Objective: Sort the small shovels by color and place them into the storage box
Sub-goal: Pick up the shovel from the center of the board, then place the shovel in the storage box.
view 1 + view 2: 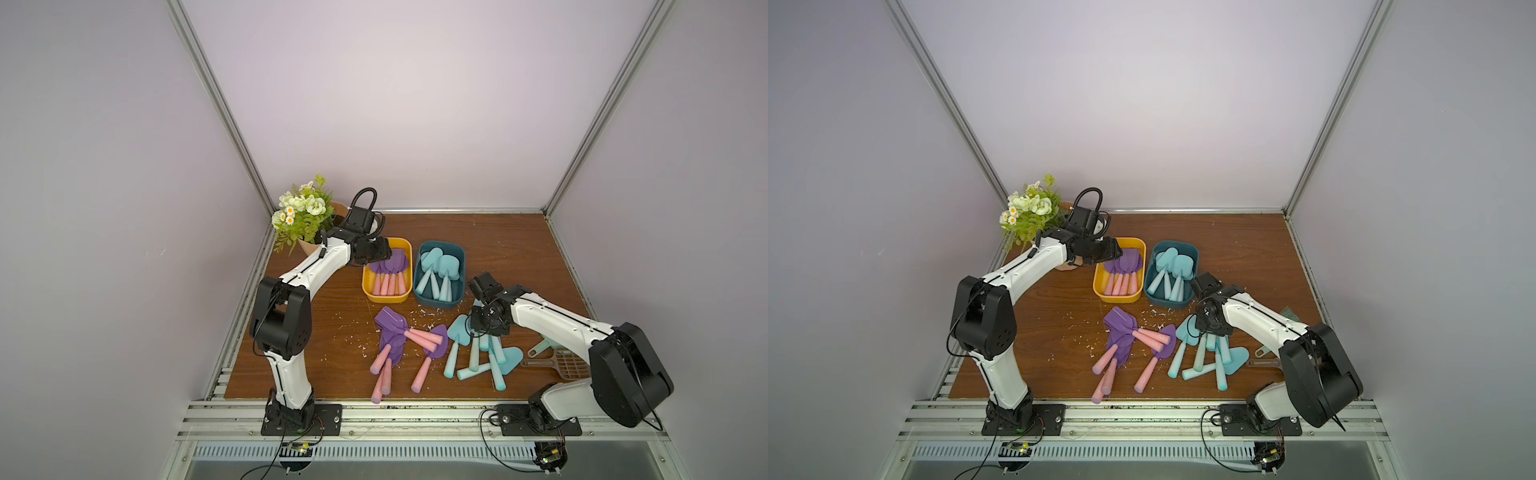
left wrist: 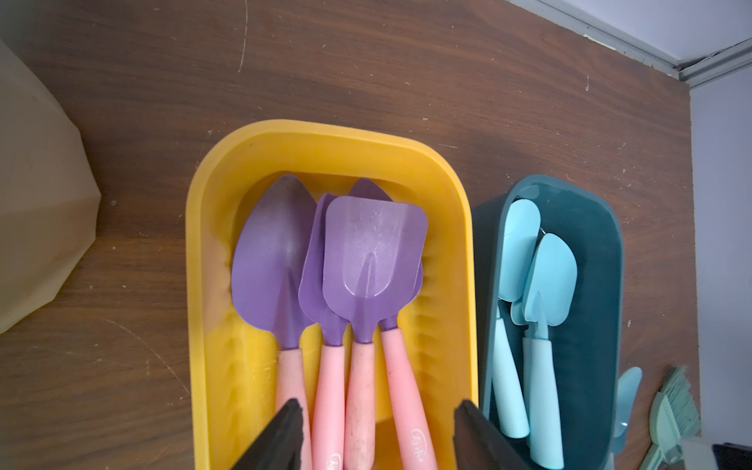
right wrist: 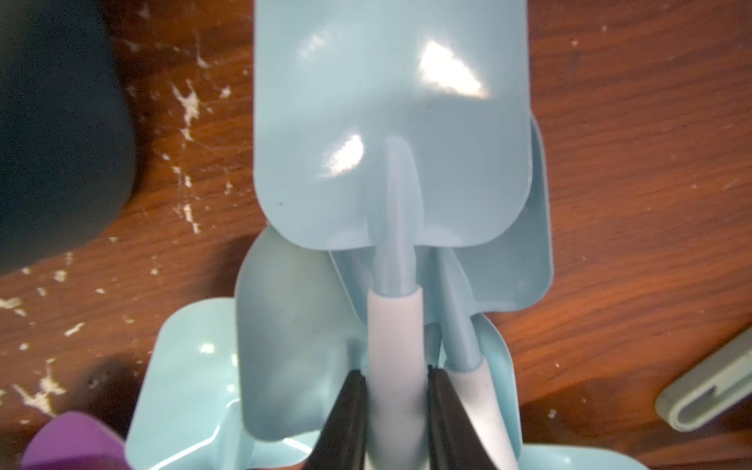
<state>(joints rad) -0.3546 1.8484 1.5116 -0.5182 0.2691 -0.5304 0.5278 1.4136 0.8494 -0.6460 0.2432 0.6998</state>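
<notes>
**A:** What has the right gripper (image 3: 392,376) got?

**B:** It's clamped on the pale handle of a turquoise shovel (image 3: 390,122), the top one of the turquoise pile (image 1: 461,332) near the teal box (image 1: 436,302). I'd call this the pick-up. Next it needs a clean lift off its neighbours, then across into the teal box.

**A:** And the left gripper (image 2: 378,411)?

**B:** Its jaws are apart and empty, over the yellow box (image 2: 325,138) holding purple shovels (image 2: 366,252). Loose purple ones (image 1: 390,328) wait on the table (image 1: 498,249).

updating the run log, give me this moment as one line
left gripper: open, over yellow storage box | right gripper: shut on light blue shovel handle
</notes>
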